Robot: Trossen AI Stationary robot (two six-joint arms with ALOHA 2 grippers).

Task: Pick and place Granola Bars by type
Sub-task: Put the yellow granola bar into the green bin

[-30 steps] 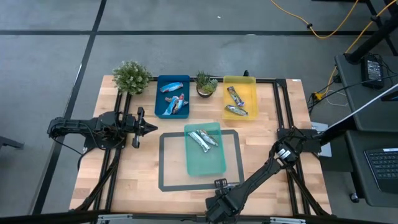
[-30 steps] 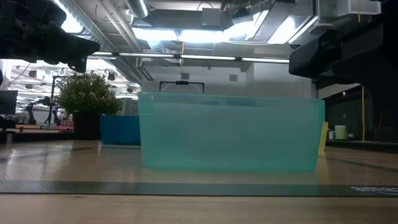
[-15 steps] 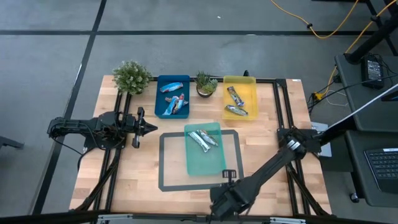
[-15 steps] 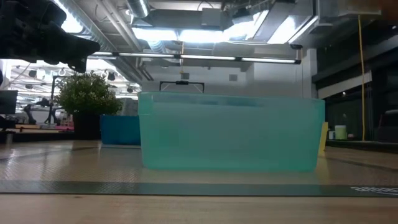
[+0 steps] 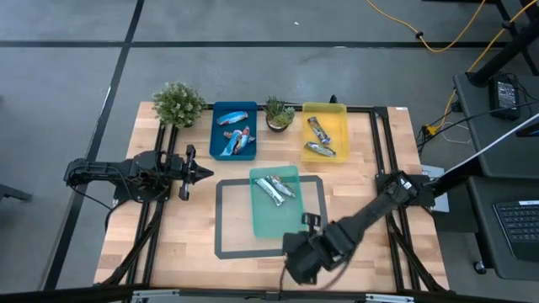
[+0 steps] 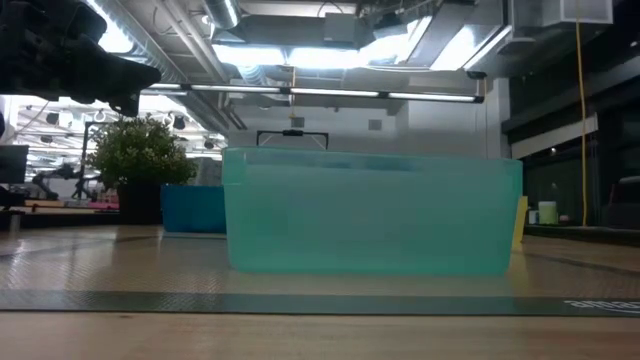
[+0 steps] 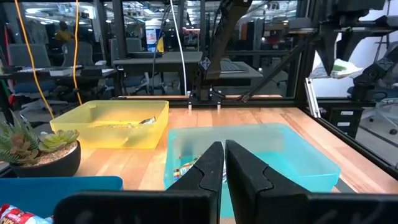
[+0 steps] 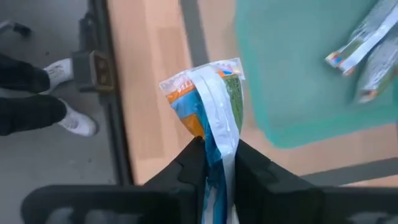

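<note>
In the right wrist view my right gripper (image 8: 217,163) is shut on a blue-orange granola bar (image 8: 208,106). It hangs over the table's near part, just short of the teal tray (image 5: 278,220). From above, the right gripper (image 5: 308,223) shows at that tray's near edge. Two silvery-white-teal bars (image 5: 274,188) lie in the teal tray. Blue-orange bars (image 5: 234,139) lie in the blue tray (image 5: 217,126). Silver-brown-green bars (image 5: 318,139) lie in the yellow tray (image 5: 337,118). My left gripper (image 7: 224,163) is shut and empty, waiting left of the teal tray (image 5: 202,173). My right gripper pinches the blue-orange bar between its two fingers (image 8: 189,163) by one end of the wrapper (image 8: 214,146). The bar runs along the fingers, and its free crimped end (image 8: 199,74) sticks out past the tips. It is lifted clear of the table.
Two small potted plants stand at the far edge, one (image 5: 178,103) left of the blue tray, one (image 5: 279,113) between the blue and yellow trays. A dark rectangular outline (image 5: 221,223) frames the teal tray. A person's shoes (image 8: 62,93) show on the floor beyond the near edge.
My right arm has swung from the table's near edge toward the far edge, carrying the bar up to the teal tray's near side. It has left the upper right of the low view. The left arm has kept still.
</note>
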